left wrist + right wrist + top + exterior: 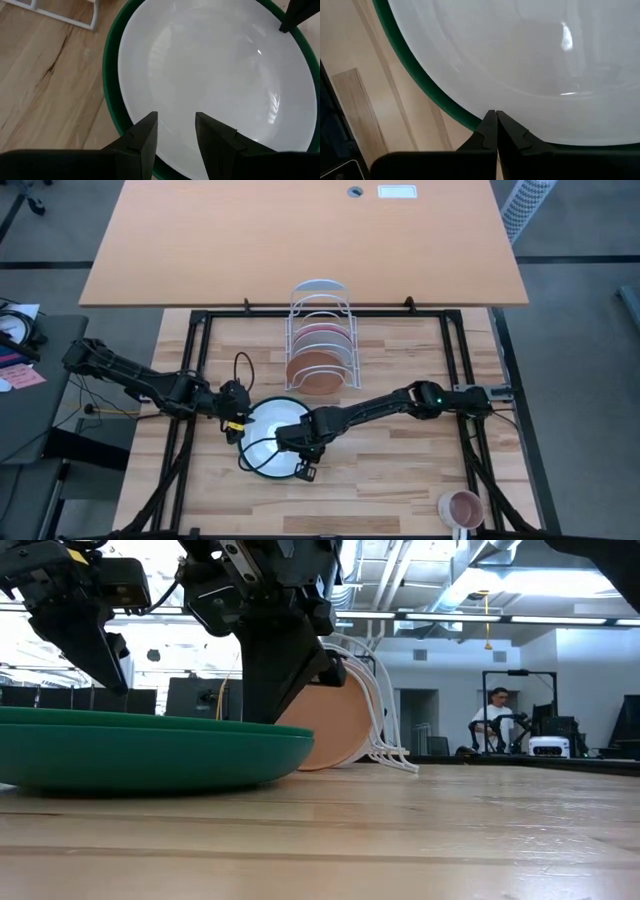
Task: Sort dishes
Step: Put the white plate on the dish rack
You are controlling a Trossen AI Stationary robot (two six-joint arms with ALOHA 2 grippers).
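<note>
A white plate (268, 432) lies inside a larger dark green plate (150, 755), which rests flat on the wooden table near its middle. My left gripper (175, 137) is open above the left rim of the stack, one finger on each side of a stretch of the white plate's edge; I cannot tell if it touches. My right gripper (492, 120) is shut, its tips down at the stack's right rim. A terracotta plate (315, 372) and a pink plate (320, 335) stand on edge in the white wire rack (320, 320) behind. My right gripper sets its shut fingertips (487, 125) on the white plate's edge (470, 112), just where it meets the green rim (415, 80). The fingers come steeply from above, slanting in from the table's right. Both plates lie flat; whether the tips reach under the white edge cannot be told.
A small pink mug (462, 508) stands at the table's near right corner. A black cable (240, 365) loops beside the left arm. A large desk (300, 240) lies beyond the far edge. A person (495, 715) sits far back in the room.
</note>
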